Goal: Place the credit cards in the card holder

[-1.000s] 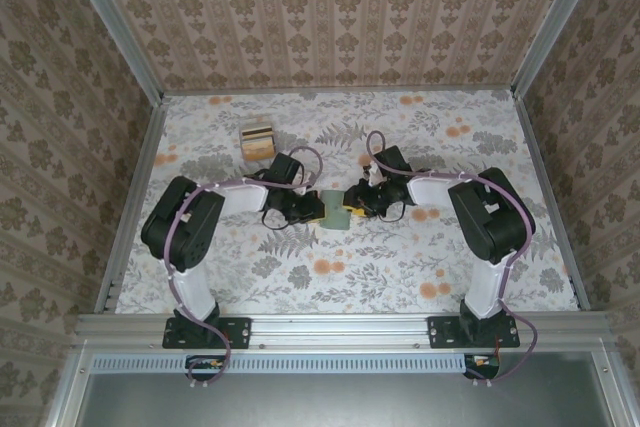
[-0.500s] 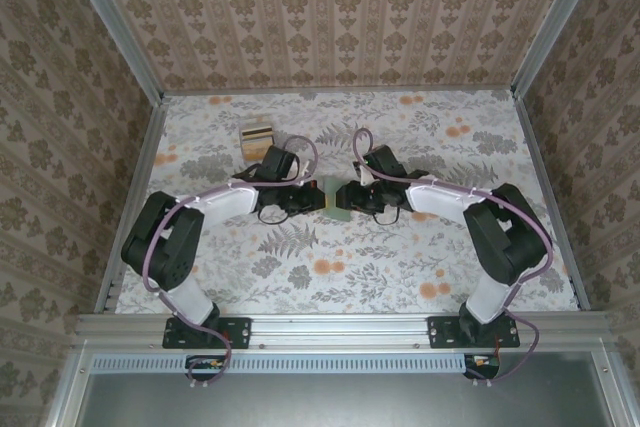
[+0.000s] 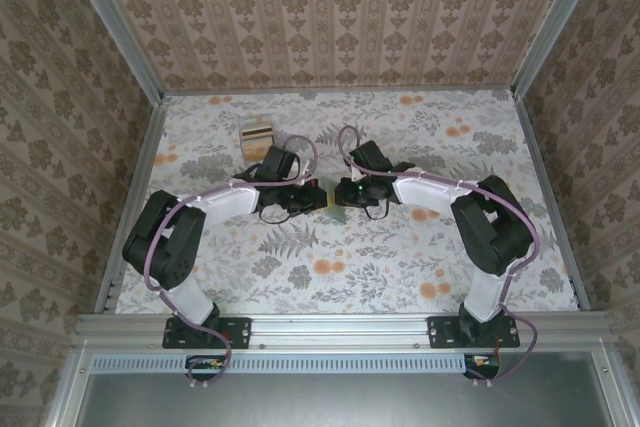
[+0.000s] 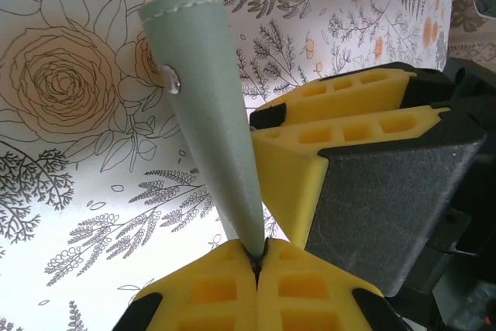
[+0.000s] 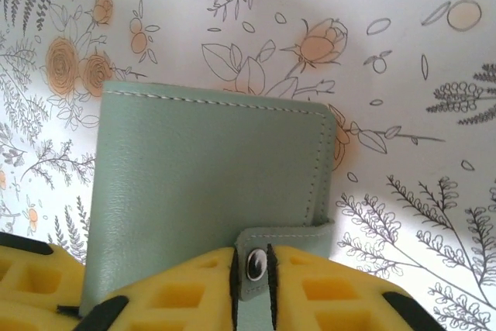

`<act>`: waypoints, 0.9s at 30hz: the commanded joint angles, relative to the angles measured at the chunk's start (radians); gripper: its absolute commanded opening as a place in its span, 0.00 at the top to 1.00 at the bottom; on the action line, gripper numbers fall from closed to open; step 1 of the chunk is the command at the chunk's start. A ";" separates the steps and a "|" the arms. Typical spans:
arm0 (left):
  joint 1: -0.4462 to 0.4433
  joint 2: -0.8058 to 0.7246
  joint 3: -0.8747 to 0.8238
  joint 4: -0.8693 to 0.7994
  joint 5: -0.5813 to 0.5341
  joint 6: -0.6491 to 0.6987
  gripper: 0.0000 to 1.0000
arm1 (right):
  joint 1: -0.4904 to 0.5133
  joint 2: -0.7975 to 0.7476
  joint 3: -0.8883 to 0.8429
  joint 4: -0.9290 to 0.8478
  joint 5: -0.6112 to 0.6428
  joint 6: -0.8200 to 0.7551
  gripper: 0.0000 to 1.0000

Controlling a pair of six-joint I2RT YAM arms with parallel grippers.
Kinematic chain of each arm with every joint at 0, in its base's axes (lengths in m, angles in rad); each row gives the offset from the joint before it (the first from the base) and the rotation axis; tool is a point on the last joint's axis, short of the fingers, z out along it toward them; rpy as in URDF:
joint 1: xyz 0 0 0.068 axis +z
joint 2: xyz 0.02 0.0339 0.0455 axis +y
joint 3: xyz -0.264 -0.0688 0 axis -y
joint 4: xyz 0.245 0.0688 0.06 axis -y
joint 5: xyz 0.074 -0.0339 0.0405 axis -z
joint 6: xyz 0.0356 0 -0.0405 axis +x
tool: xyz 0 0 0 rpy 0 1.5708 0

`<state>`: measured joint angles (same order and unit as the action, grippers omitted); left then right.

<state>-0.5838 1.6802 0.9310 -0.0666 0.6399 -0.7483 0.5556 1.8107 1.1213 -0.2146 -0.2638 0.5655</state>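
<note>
Our left claw (image 4: 258,260) is clenched on one edge of the small muted-green folding card holder (image 4: 208,106), which we see edge-on, rising from between the yellow fingertips (image 4: 298,288). Our right claw (image 5: 252,288) is closing on this card holder too, its yellow pads (image 5: 325,292) still apart at the snap tab (image 5: 253,263) while the closed cover faces its camera. From above, we see both claws meeting mid-way across the floral-patterned surface (image 3: 400,267) with the holder between them. The tan rectangular credit cards (image 3: 257,137) stand well apart, toward the far left.
</note>
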 commanded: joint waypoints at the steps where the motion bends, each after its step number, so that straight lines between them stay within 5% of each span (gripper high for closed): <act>1: -0.010 0.007 -0.012 0.050 0.052 -0.031 1.00 | -0.006 0.007 -0.004 -0.061 0.086 -0.026 0.85; 5: -0.006 0.004 -0.032 0.020 0.011 -0.024 1.00 | -0.012 -0.037 -0.055 -0.047 0.081 -0.023 0.93; 14: 0.021 0.051 -0.075 0.054 0.038 -0.047 0.56 | -0.029 -0.127 -0.188 0.159 -0.186 -0.097 1.00; 19: 0.029 0.066 -0.077 0.097 0.057 -0.077 0.59 | -0.037 -0.182 -0.239 0.336 -0.417 -0.077 1.00; 27: 0.036 0.100 -0.090 0.078 0.010 -0.049 0.75 | -0.060 -0.204 -0.272 0.357 -0.404 -0.029 1.00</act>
<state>-0.5587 1.7618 0.8516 0.0055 0.6636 -0.8085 0.5110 1.6398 0.8776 0.1074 -0.6319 0.5133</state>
